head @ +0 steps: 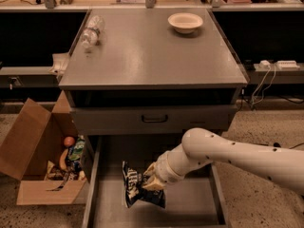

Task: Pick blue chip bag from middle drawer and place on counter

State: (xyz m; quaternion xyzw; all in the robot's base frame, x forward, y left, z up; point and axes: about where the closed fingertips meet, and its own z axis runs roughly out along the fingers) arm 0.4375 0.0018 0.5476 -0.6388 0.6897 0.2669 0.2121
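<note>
The jaws are closed on the upper right edge of the blue chip bag (pixel 135 193), which hangs crumpled from them with its white lettering facing left. The gripper (pixel 149 179) sits low over the open middle drawer (pixel 192 209), near its left half, and the bag appears to be just above the bare grey floor, though contact cannot be ruled out. The white arm (pixel 228 152) reaches in from the right. Above, a closed drawer front (pixel 114 120) carries a black handle. The grey counter (pixel 152 61) holds a clear plastic bottle (pixel 91 31) lying at its back left and a pale bowl (pixel 185 22) at its back right. An open cardboard box (pixel 26 148) stands on the floor, left of the cabinet.
</note>
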